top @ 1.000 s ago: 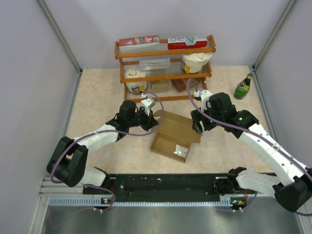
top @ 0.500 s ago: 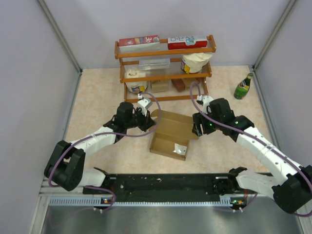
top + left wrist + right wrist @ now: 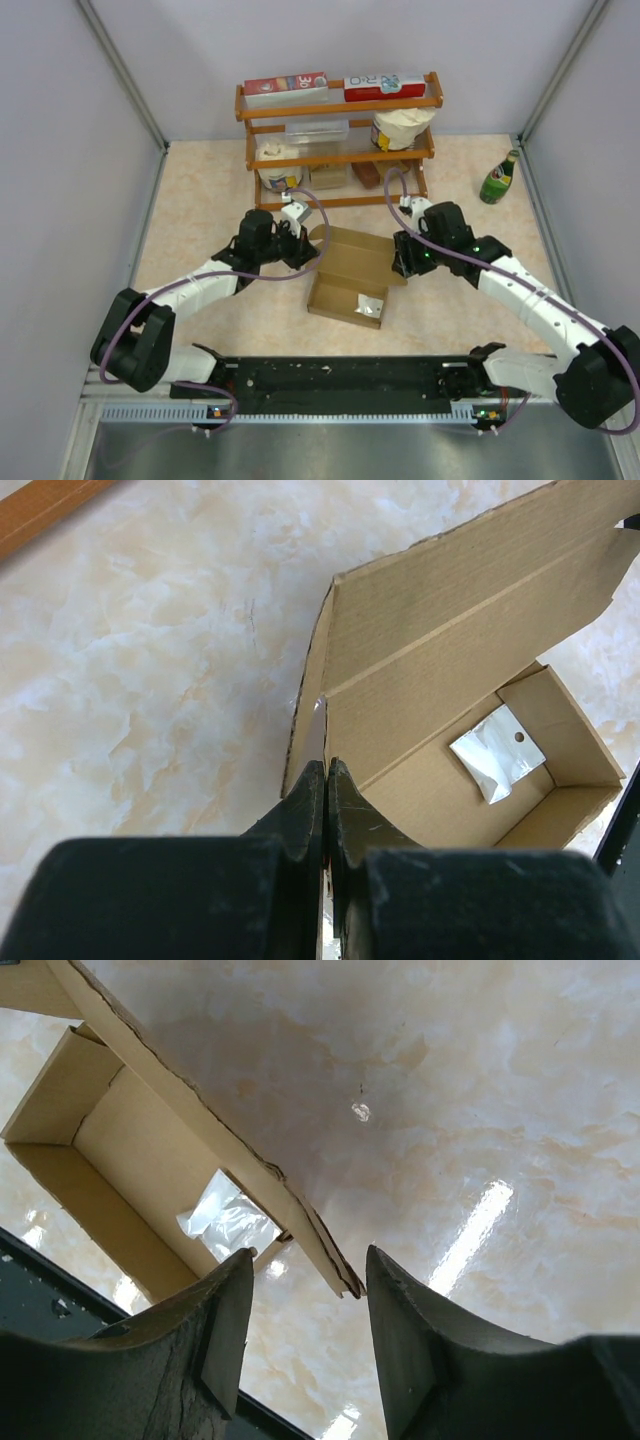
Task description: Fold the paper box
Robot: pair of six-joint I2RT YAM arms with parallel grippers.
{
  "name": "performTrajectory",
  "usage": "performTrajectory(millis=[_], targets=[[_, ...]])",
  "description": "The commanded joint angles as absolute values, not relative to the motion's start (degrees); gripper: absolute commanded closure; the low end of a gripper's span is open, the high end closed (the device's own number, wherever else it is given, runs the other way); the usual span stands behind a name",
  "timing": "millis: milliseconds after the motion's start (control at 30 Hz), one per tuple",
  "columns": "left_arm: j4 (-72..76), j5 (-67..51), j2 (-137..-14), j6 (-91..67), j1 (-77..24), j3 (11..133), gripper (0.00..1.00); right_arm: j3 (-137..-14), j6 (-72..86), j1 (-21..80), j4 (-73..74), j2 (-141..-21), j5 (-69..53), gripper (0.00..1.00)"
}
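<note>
Roughly midway, I judge: the paper box [image 3: 350, 272] sits on the surface [image 3: 200, 190] between the arms, tray walls up, lid not yet closed; left jaws pinched together on its left flap; right jaws apart, straddling the lid's right corner.

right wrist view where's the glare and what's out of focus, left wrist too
Right wrist view: a glare streak on the glossy beige marbled tabletop, a glint on the clear plastic packet inside the brown cardboard box, the black fingers of the right gripper soft up close. Left wrist view: the fingers of the left gripper dark and blurred, the packet shining near white.
</note>
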State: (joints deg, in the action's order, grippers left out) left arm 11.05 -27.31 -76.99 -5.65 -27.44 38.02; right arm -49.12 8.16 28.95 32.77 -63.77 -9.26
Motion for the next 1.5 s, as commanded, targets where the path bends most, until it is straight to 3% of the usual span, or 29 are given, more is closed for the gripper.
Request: performTrajectory(millis=[0,167,400,633,1000,1467], targets=[[12.04,-26.37,-75.32,-5.63,-27.16,37.44,1.00,-49.04,8.00,28.30,29.27,-65.04,-8.18,0.52],[12.13,-25.84,-75.67,-5.80,-27.16,37.62,1.00,-48.96,8.09,28.30,28.83,-65.83,-8.35,0.57],[12.48,-22.42,-74.80,-8.61,-27.16,37.18,1.00,-48.08,9.49,28.30,28.22,-64.78,-9.14,0.75],[13.88,-19.78,-72.25,-11.86,-27.33,35.60,1.00,-47.11,10.98,28.30,25.93,-64.34,-10.55,0.83],[14.06,-19.34,-70.75,-12.74,-28.83,35.77,1.00,-47.81,11.87,28.39,22.24,-65.91,-15.47,0.82],[13.18,-18.11,-70.75,-11.69,-29.09,36.47,1.00,-49.57,11.25,28.48,21.53,-69.78,-9.50,0.82]])
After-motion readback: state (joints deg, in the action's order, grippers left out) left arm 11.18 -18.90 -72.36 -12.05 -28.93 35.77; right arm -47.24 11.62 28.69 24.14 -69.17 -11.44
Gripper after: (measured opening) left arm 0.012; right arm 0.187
